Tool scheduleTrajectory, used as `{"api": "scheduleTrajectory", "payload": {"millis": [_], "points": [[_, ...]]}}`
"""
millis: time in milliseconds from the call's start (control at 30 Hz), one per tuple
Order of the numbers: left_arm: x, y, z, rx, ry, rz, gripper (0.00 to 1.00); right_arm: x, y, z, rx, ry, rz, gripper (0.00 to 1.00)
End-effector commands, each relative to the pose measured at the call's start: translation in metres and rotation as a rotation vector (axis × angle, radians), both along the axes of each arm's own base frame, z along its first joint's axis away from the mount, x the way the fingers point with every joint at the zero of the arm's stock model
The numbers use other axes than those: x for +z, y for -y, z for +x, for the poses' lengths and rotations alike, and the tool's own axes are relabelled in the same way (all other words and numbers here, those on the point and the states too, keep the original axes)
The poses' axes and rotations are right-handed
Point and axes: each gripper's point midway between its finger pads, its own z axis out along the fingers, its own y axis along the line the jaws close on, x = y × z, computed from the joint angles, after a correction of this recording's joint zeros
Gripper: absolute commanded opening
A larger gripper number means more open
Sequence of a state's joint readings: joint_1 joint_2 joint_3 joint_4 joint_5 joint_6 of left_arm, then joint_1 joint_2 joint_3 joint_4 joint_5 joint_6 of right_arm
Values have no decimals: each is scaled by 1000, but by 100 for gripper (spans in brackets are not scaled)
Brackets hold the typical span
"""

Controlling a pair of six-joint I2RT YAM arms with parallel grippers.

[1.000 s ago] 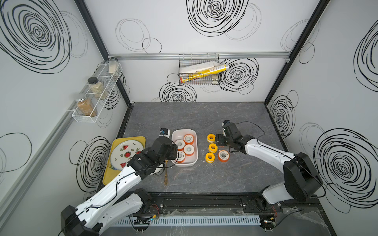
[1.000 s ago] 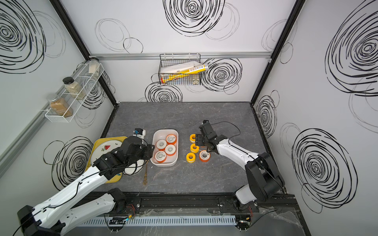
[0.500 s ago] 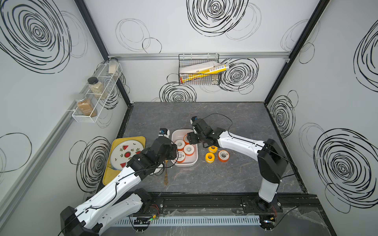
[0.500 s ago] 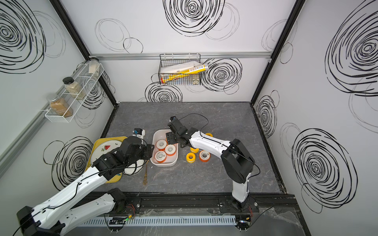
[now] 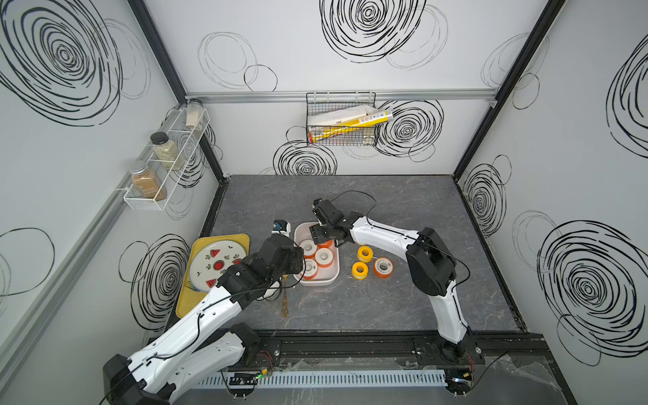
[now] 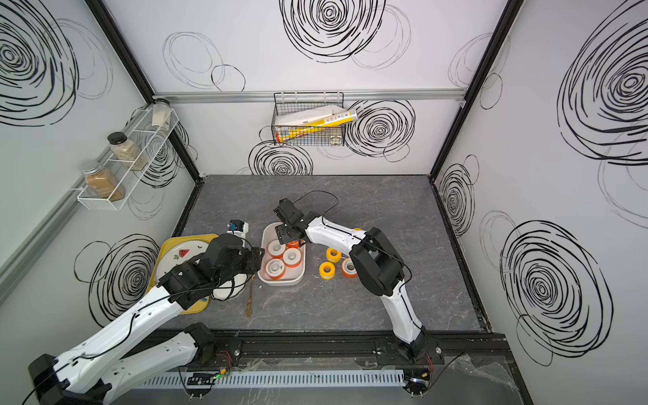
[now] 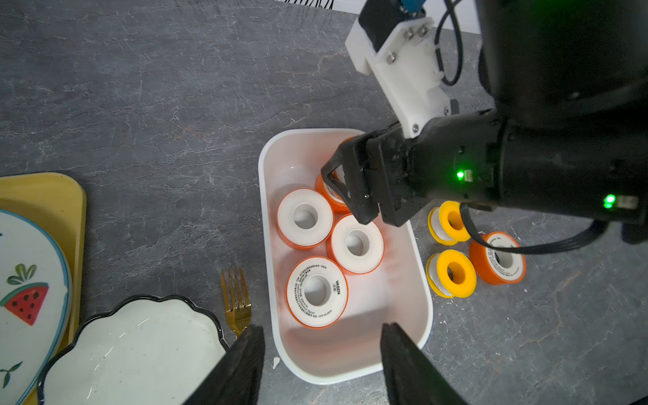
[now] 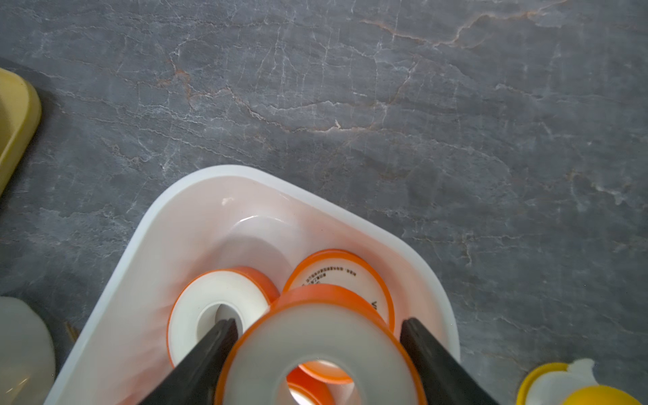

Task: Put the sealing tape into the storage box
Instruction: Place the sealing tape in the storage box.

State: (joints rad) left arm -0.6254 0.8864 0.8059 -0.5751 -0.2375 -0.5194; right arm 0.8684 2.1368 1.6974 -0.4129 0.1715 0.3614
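Reaches with the right arm (image 5: 382, 236) from its base at the near right edge, upper link rising to a bent elbow, forearm stretching left and low over the tabletop (image 5: 420, 203). Carries the right tool (image 8: 319, 321) above the far end of the storage box (image 7: 267, 217), angled down toward it. Grips an orange roll (image 8: 266, 357) of sealing tape there, pinched by its rim between both fingers, white face up, hanging over the rolls below.

Leans in with the left arm (image 5: 196, 326) from the near left corner, elbow bent, forearm passing over the yellow tray (image 7: 42, 189) and the white dish (image 7: 140, 350). Hovers the left tool (image 7: 322, 328) over the near end of the box, fingers spread, nothing between them.

Shows four rolls lying inside the box: a blank roll (image 7: 305, 219), a second blank roll (image 7: 356, 243) touching it, a labelled roll (image 7: 317, 291) nearest the left tool, and another at the far end under the right tool. Shows three more on the tabletop just right of the box, close together: a far yellow roll (image 7: 450, 221), a near yellow roll (image 7: 452, 273) and a loose orange roll (image 7: 498, 257). Has a gold fork (image 7: 236, 298) lying between dish and box.
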Motion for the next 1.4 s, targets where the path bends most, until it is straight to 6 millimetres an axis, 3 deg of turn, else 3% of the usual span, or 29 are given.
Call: {"api": "scheduleTrajectory", "payload": {"millis": [0,500,700,867,1067,1367], "points": [[3,-2,3,12,25,-1,60,-6,3,6,-2,5,-57,63],[-1,-1,4,7,14,7,60,-25,5,18,-26,24,-129,66],[-1,0,4,5,14,6,60,-29,6,19,-31,22,-141,73],[0,0,4,6,14,5,60,-28,6,19,-32,18,-139,85],[0,0,3,4,15,4,60,-16,6,18,-35,28,-126,87],[1,-1,3,6,19,2,61,21,11,14,-42,69,-65,86]]}}
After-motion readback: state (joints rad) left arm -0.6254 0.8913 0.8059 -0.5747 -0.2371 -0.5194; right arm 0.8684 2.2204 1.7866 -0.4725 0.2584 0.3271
